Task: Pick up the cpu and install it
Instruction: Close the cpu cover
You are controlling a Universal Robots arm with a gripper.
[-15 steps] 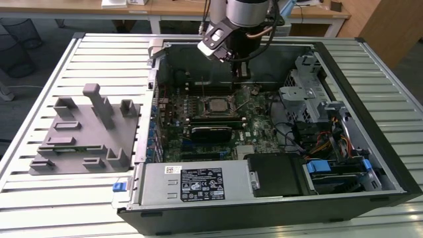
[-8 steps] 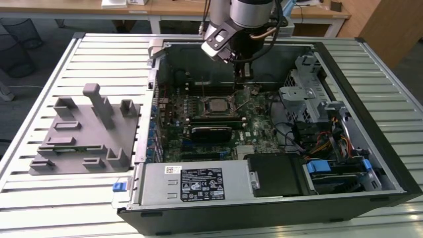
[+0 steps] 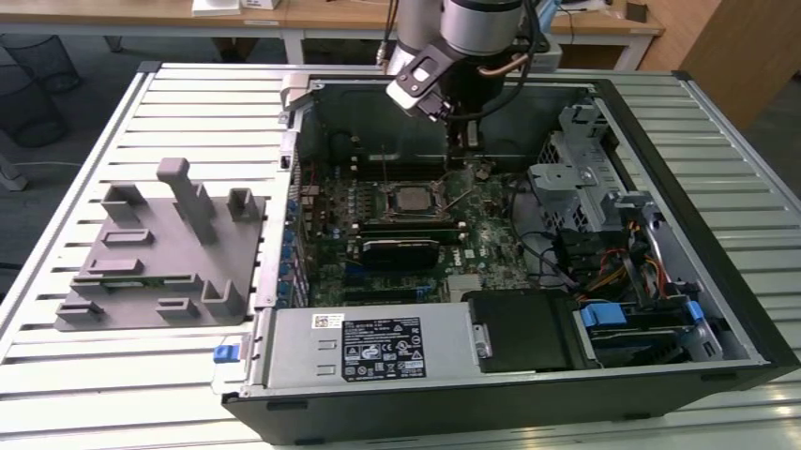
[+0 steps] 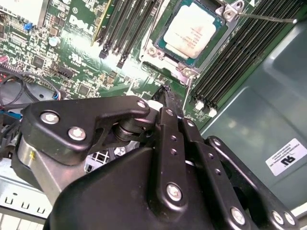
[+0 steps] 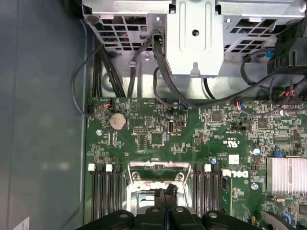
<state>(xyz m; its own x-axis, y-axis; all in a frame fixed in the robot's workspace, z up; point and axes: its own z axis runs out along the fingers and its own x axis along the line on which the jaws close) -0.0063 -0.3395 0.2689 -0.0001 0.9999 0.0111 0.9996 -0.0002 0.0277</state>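
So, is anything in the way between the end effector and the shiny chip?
Nothing visible is. The cpu lies in the socket on the motherboard, its silvery top uncovered. The end effector hangs beside the socket, with only bare board between them.

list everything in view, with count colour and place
cpu: one, silvery, in the socket
socket: one, metal-framed, on the motherboard
motherboard: one, green, inside the case
coin cell: one, silver, on the motherboard
power supply: one, silver, in the case's corner
case: one, black, open, on the table
tray: one, grey, on the table, exterior view's left of the case
table: one, pale slatted metal, under everything
arm: one, grey, reaching into the case
gripper: one, black, jaws shut, empty, by the socket
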